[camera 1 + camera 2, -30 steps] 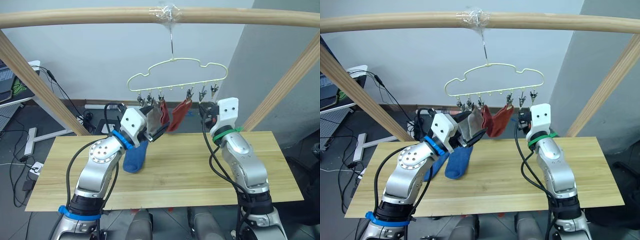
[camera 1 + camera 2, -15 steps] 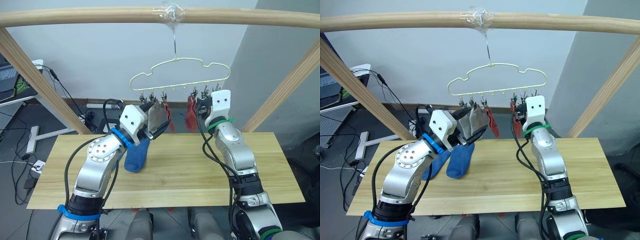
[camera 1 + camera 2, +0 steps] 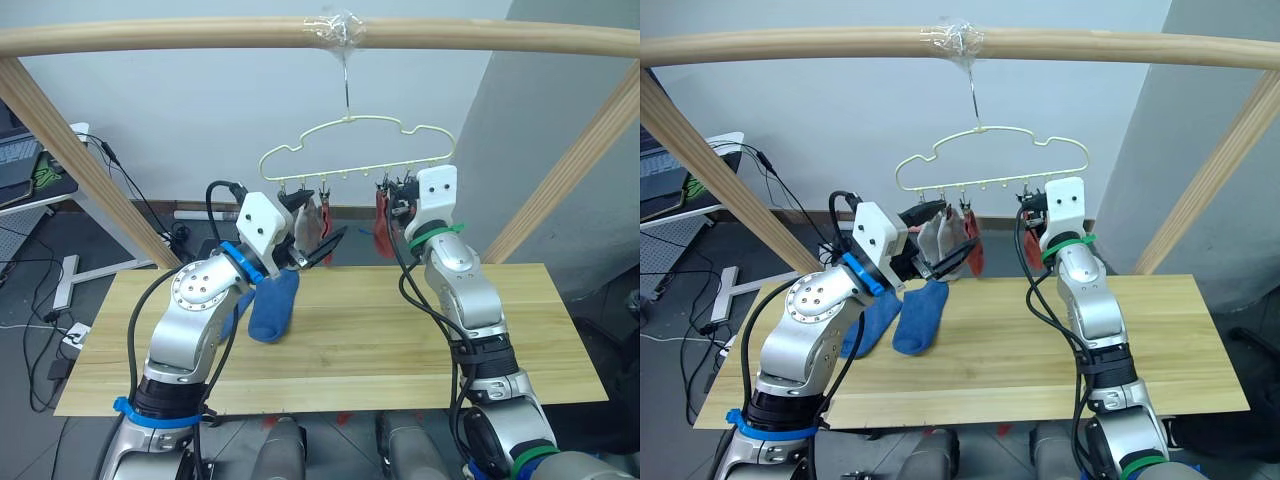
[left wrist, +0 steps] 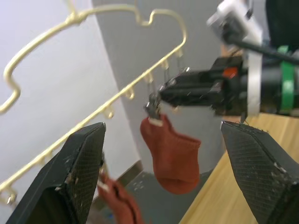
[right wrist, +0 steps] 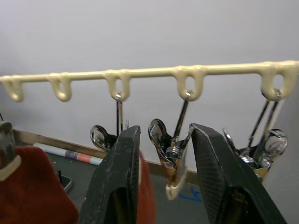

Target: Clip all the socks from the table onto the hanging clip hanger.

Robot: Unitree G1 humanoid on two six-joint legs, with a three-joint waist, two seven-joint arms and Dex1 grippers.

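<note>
A: Item one, the clip hanger [image 3: 352, 150]?
B: Pale-yellow wire, hooked on a taped spot of the wooden pole [image 3: 150, 35] overhead. Metal clips [image 5: 168, 140] hang from loops along its bottom bar.

A: Socks on the hanger?
B: Two light grey socks [image 3: 938, 236] at the robot's left end of the bar, one brick-red sock [image 3: 975, 245] just beside them, and a second brick-red sock [image 4: 172, 156] further toward the robot's right, pinned at its cuff by a clip.

A: Socks off the hanger?
B: Two blue socks [image 3: 920, 315], lying side by side on the counter [image 3: 400, 340], on its left half, partly behind the left forearm.

A: Left gripper [image 3: 312, 225]?
B: Raised off the counter, just in front of the grey socks. In the left wrist view its two black fingers [image 4: 81, 175] stand wide apart with nothing between them.

A: Right gripper [image 5: 161, 154]?
B: Raised to the hanger's bar, at the clips near its right end, next to the second red sock. In the right wrist view the fingers stand on either side of one metal clip, with a narrow gap; whether they press on it, I cannot tell.
</note>
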